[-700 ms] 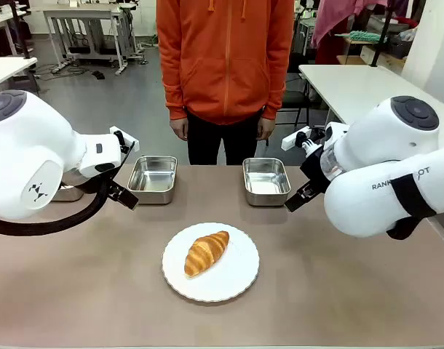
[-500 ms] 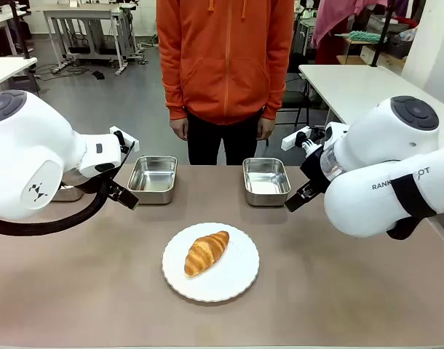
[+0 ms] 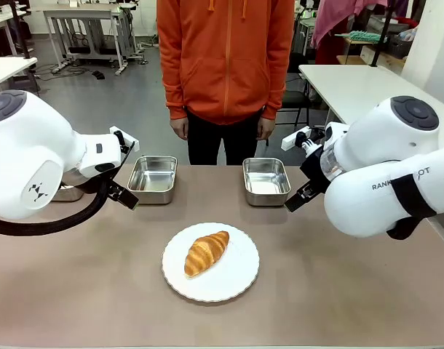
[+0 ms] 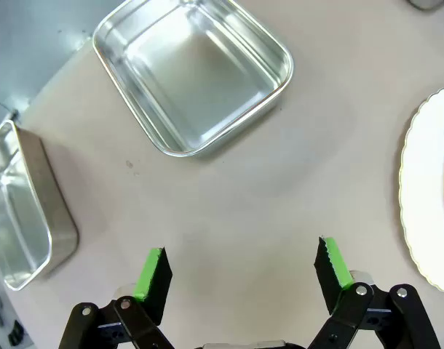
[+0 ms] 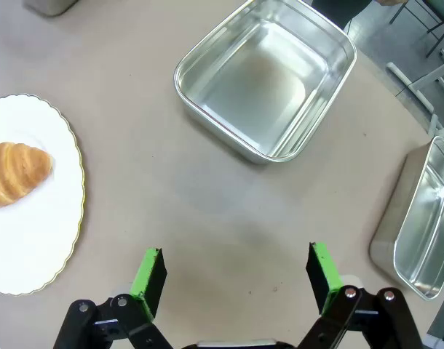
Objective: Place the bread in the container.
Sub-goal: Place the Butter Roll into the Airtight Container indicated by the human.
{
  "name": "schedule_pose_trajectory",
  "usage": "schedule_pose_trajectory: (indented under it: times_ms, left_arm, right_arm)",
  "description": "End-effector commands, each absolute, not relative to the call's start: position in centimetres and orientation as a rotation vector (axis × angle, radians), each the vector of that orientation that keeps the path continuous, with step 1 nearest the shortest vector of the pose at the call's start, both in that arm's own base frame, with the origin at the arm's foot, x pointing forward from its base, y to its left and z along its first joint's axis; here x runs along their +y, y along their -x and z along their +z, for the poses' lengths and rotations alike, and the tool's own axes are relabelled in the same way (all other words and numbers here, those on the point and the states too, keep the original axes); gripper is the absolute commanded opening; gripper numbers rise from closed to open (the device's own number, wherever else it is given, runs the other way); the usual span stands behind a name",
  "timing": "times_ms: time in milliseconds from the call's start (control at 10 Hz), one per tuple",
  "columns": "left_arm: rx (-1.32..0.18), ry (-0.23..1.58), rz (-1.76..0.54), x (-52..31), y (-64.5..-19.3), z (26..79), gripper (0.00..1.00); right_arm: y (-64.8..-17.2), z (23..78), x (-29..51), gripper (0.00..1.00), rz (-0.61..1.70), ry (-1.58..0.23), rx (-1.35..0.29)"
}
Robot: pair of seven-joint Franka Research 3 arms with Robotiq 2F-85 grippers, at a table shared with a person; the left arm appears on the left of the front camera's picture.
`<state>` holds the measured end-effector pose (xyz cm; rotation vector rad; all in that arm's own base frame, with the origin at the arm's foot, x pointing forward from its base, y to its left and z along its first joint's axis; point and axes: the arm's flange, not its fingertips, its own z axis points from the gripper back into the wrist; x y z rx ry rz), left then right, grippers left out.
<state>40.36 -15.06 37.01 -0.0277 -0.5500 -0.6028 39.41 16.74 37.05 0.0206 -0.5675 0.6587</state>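
The bread (image 3: 206, 252), a golden-brown croissant, lies on a round white plate (image 3: 240, 280) at the table's middle front. Two empty steel containers stand behind it, one at the left (image 3: 153, 178) and one at the right (image 3: 266, 180). My left gripper (image 4: 240, 269) hovers open over bare table, with the left container (image 4: 193, 73) ahead of it and the plate rim (image 4: 426, 211) to its side. My right gripper (image 5: 236, 273) is open too, above bare table, facing the right container (image 5: 266, 76). The bread (image 5: 14, 173) and the plate (image 5: 40, 240) lie to its left.
A person in an orange hoodie (image 3: 226, 58) stands at the far edge, hands hanging down. Another steel pan (image 4: 22, 211) sits near my left arm and one more (image 5: 426, 218) near my right. A white table (image 3: 367, 87) stands at the back right.
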Motion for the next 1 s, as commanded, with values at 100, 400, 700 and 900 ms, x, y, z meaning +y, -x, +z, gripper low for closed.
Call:
schedule_pose_trajectory:
  times_ms: [100, 400, 700, 900]
  left_arm:
    - [-0.55, 0.027, -0.604, -15.1, -40.4, 37.0, 1.0]
    - [-0.575, 0.07, -0.586, -13.7, -41.2, 39.1, 1.0]
    - [-0.579, 0.173, -0.572, -8.3, -43.1, 44.2, 1.0]
    - [-0.565, 0.28, -0.635, -3.1, -43.8, 46.6, 1.0]
  right_arm:
    - [-39.4, 37.1, 16.7, 1.0, 0.658, -0.021, -0.568]
    - [-40.6, 39.0, 16.1, 1.0, 0.669, -0.044, -0.561]
    - [-43.4, 45.6, 11.1, 1.0, 0.678, -0.139, -0.576]
    - [-44.2, 48.7, 5.6, 1.0, 0.722, -0.22, -0.614]
